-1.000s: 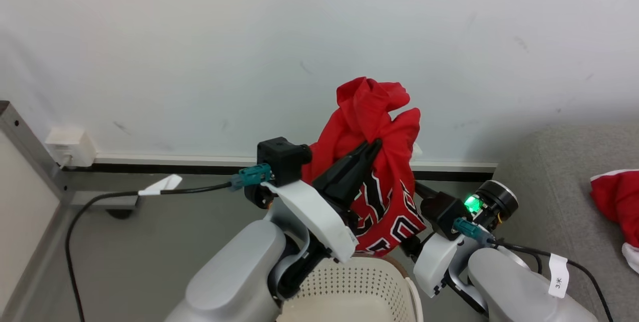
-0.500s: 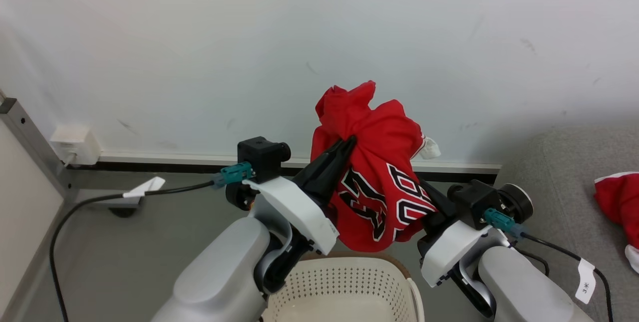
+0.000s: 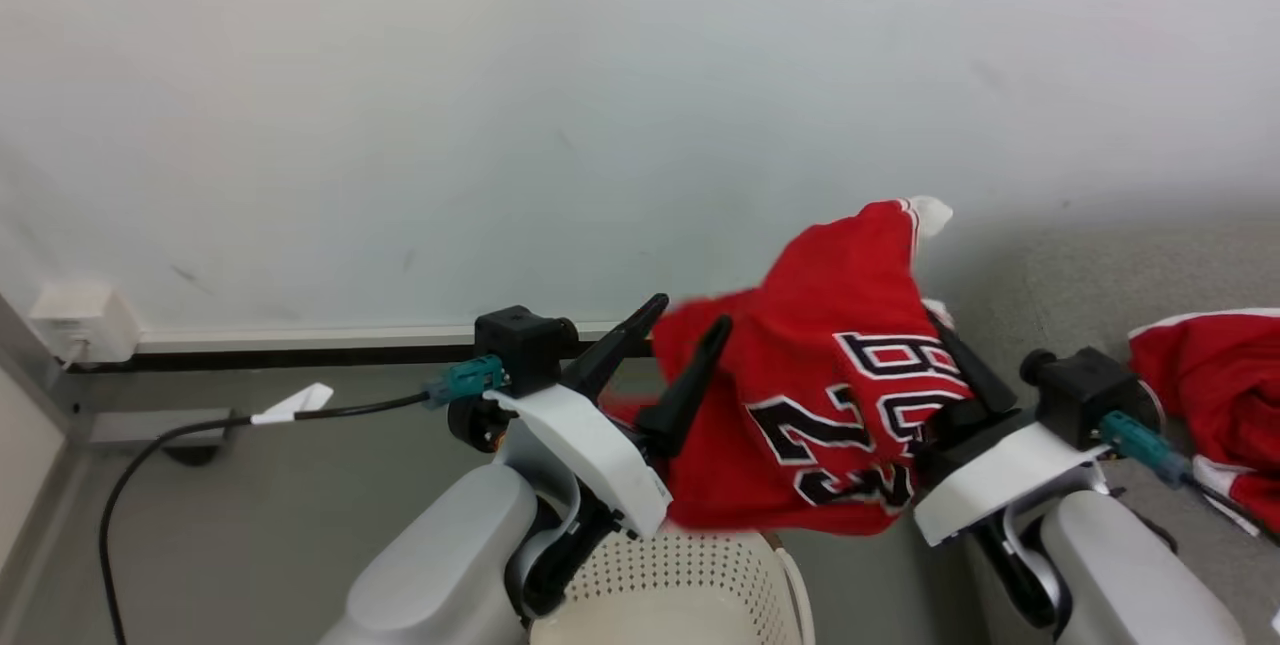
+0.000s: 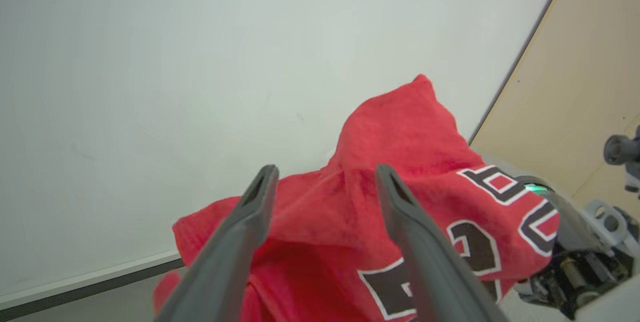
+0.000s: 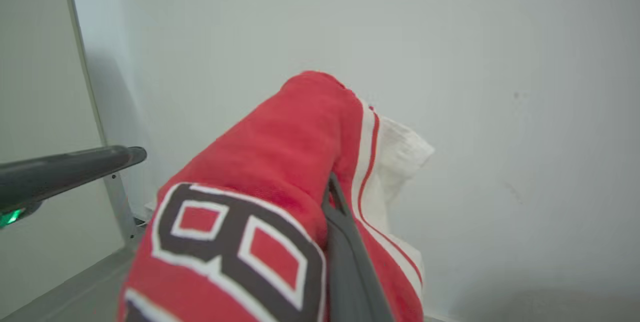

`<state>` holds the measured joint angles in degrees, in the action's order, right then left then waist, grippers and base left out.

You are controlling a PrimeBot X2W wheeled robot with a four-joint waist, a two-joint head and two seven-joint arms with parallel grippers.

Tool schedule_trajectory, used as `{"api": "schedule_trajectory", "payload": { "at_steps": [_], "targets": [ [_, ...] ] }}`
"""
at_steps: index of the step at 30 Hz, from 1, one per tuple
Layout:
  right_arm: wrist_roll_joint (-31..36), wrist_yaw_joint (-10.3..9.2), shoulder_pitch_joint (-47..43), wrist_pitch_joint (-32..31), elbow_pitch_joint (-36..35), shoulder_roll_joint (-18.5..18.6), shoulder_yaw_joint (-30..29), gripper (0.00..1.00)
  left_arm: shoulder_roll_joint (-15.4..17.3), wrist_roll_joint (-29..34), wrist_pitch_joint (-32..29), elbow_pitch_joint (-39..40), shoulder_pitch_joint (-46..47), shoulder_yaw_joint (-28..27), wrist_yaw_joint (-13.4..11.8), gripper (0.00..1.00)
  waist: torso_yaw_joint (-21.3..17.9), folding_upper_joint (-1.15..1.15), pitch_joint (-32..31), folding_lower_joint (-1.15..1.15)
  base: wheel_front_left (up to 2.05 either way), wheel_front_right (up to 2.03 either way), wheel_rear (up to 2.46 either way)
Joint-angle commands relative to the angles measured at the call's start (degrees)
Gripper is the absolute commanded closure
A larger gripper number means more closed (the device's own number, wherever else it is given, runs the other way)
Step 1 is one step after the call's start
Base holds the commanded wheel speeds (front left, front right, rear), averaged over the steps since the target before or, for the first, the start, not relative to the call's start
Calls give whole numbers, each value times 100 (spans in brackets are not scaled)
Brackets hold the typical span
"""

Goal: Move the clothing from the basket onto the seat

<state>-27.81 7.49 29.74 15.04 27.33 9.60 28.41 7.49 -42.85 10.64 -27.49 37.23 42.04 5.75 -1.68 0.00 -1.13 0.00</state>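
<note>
left gripper [image 3: 691,312] now spread off clothing [image 3: 830,405], right gripper [image 3: 950,345] clamping it

Above the basket [image 3: 680,575], red jersey [image 3: 840,405] hangs bunched from right gripper [image 3: 965,373], fingers clamped in the cloth; left gripper [image 3: 690,313] fingers spread, just beside the jersey; second red garment [image 3: 1210,375] lies on grey sofa [image 3: 1080,275] at right.
</note>
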Motion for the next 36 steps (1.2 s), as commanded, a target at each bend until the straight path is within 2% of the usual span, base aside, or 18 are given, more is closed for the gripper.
{"api": "schedule_trajectory", "payload": {
  "at_steps": [1,7,19,22,27,29,36],
  "targets": [
    [-15,2,-91,18,-68,91,-102,100,34,68,14,6,-80,16,-17,0,-111,0,18,0,0,0,0],
    [-229,2,-315,17,-502,239,-647,100,130,184,116,47,-172,115,-14,0,-607,0,95,0,0,0,0],
    [-814,2,-758,17,-1576,606,-1545,100,279,568,368,147,-152,272,5,0,-1922,0,419,0,0,0,0],
    [-1180,2,-930,17,-1864,536,-1770,100,318,679,406,160,-85,265,-23,0,-2198,0,544,0,0,0,0],
    [-1367,2,-1284,17,-2194,583,-1982,100,360,872,434,174,-41,275,-32,0,-2533,0,700,0,0,0,0],
    [-1596,2,-1401,17,-2322,461,-2057,100,361,908,444,168,-52,274,-12,0,-2635,0,748,0,0,0,0],
    [-1690,2,-1588,17,-2470,451,-2147,100,385,1038,451,91,-49,245,-5,0,-2847,0,863,0,0,0,0]
  ]
}}
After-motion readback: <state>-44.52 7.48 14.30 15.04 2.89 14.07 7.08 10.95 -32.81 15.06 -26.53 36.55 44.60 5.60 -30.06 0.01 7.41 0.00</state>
